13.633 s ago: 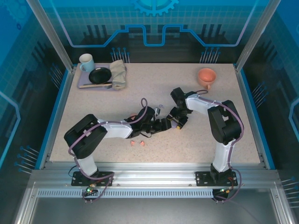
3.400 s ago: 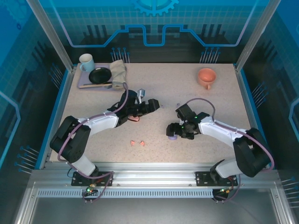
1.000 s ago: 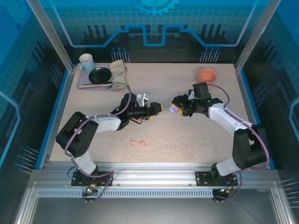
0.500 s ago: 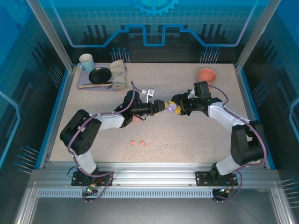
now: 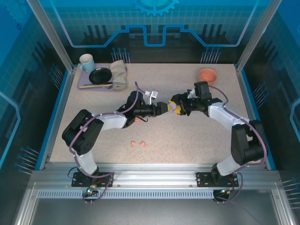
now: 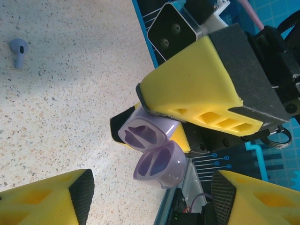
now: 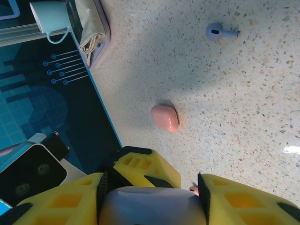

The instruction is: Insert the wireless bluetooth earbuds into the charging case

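Observation:
My right gripper is shut on the lilac charging case, held above the middle of the table. In the left wrist view the case hangs open, lid swung down, both wells empty, pinched by the right gripper's yellow fingers. My left gripper is open, its fingers apart on either side of the lid and not touching it. From above, the left gripper faces the case tip to tip. One lilac earbud lies on the table, also in the right wrist view. Two pink earbuds lie near the front.
A closed pink case lies on the table below the grippers. A tray with a mug, a black dish and a folded cloth sits at the back left. An orange cup stands at the back right.
The left gripper has risen to face the lilac case, and its jaws have narrowed a little. The right gripper has risen with the case.

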Tool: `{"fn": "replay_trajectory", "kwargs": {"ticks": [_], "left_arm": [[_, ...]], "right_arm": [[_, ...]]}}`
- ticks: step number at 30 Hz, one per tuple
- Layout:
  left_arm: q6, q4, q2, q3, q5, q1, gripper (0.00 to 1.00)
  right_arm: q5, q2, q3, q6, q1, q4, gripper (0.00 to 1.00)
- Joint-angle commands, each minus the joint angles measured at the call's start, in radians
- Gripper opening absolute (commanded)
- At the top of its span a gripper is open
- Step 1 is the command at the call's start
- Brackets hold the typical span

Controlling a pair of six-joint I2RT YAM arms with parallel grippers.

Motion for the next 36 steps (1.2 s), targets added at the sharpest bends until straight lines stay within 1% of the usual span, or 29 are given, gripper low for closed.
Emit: {"fn": "replay_trajectory", "kwargs": {"ticks": [1,14,20,24,27,32,36], "left_arm": [[0.054,-0.027,0.000,0.031,0.015,-0.008,0.69],[0.043,-0.018,0.015,0.065,0.010,-0.014,0.65],[0.054,-0.026,-0.001,0.056,0.015,-0.014,0.59],[0.057,-0.021,-0.012,0.044,0.023,-0.014,0.53],[0.057,-0.014,-0.022,0.038,0.031,-0.014,0.51],[0.057,0.001,-0.054,0.030,0.045,-0.013,0.49],[0.074,-0.015,-0.084,0.036,0.044,-0.013,0.48]], "right_arm": [[-0.041,0.020,0.007,0.013,-0.004,0.025,0.32],[-0.036,0.038,0.018,0.012,0.016,0.026,0.32],[-0.048,0.054,0.015,0.022,0.015,0.048,0.32],[-0.074,0.071,0.017,0.039,0.013,0.078,0.32],[-0.105,0.090,0.022,0.062,0.011,0.108,0.32],[-0.174,0.130,0.023,0.133,0.008,0.207,0.32],[-0.189,0.141,0.038,0.142,0.007,0.216,0.33]]}}
